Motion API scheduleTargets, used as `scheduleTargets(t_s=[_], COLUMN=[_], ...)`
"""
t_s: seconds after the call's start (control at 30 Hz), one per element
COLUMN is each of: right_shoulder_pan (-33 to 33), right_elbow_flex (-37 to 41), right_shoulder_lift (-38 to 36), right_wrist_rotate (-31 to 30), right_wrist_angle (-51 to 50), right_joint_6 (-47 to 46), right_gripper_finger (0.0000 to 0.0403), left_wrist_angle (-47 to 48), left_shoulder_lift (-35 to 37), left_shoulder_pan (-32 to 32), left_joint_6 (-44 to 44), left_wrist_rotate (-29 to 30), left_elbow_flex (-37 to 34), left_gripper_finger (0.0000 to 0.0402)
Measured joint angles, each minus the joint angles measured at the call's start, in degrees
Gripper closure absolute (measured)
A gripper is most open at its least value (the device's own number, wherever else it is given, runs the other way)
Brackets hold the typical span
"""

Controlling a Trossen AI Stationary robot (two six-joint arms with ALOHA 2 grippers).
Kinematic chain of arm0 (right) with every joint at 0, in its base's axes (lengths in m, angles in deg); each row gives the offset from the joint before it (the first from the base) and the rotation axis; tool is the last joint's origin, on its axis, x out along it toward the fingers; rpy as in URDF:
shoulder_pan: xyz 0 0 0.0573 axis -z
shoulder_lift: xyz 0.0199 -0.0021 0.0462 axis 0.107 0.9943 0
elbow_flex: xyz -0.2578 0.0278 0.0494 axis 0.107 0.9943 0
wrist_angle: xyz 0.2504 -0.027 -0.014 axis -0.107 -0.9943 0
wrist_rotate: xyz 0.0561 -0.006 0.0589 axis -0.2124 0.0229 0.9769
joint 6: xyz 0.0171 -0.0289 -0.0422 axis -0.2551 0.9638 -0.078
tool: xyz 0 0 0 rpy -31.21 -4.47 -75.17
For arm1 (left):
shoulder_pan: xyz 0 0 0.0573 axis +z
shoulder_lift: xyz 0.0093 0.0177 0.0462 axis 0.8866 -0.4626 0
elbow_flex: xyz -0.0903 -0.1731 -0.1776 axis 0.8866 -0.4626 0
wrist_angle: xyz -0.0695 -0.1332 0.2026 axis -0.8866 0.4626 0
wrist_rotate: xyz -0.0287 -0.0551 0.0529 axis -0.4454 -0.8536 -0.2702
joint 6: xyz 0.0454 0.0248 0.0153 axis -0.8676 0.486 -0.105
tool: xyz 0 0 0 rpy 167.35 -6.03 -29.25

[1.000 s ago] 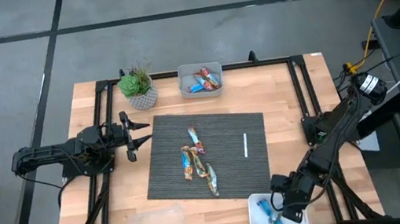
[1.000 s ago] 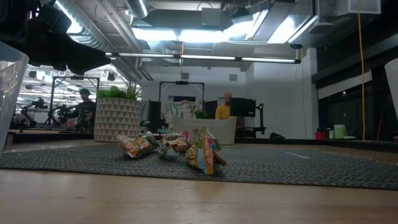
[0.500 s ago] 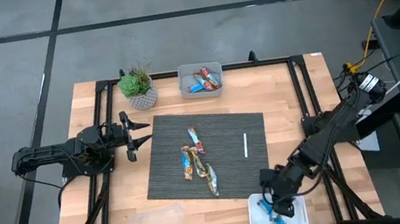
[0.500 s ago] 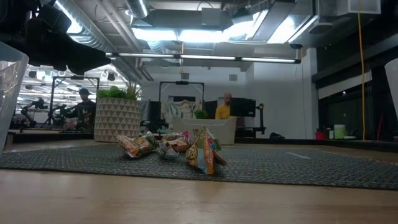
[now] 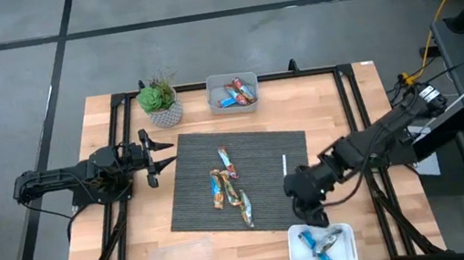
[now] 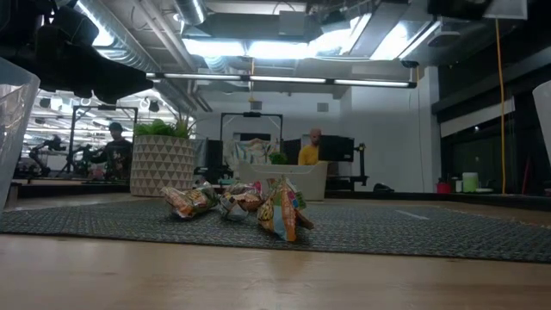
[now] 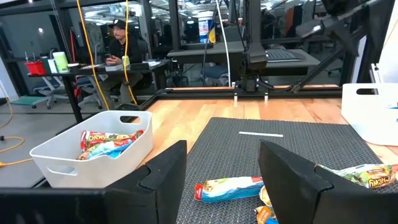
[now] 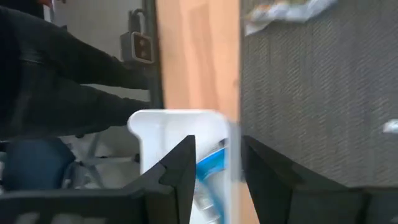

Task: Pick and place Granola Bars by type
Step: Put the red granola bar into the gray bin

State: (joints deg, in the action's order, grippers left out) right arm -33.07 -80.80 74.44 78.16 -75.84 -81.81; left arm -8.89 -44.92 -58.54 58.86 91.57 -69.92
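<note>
Wooden desk (image 5: 136, 227) with a dark ribbed mat (image 5: 258, 149) in the middle, and a small bunch of Granola Bars (image 5: 229, 187) lying loose on it (a thin white stick (image 5: 284, 167) sits off to one side). More bars are in the white bin (image 5: 233, 92) at the far edge next to the potted plant (image 5: 160, 101), and a couple of blue ones in the white tray (image 5: 323, 247) at the near edge. Right hand (image 5: 312, 219) hovers at the mat's near corner just above that tray, fingers apart, nothing in them. Left hand (image 5: 160, 154) waits by the mat's left edge, spread and empty
</note>
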Motion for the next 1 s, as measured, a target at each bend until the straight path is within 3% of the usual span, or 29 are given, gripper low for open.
scheduleTargets(t_s=[0.57,1.0], right_shoulder_pan=[17.19,26.77], right_elbow_flex=[-6.37,-12.21], right_shoulder_lift=[0.00,2.88], right_wrist_rotate=[0.10,1.02], right_wrist_angle=[-1.81,-2.63], right_joint_6=[27.44,39.31], right_gripper_finger=[0.0273,0.0273], left_wrist_angle=[0.02,0.02], left_shoulder_lift=[0.01,0.02], left_shoulder_pan=[0.00,0.00], left_joint_6=[0.00,0.00], left_wrist_rotate=[0.00,0.00], left_elbow_flex=[-0.01,0.00], left_gripper_finger=[0.0212,0.0212])
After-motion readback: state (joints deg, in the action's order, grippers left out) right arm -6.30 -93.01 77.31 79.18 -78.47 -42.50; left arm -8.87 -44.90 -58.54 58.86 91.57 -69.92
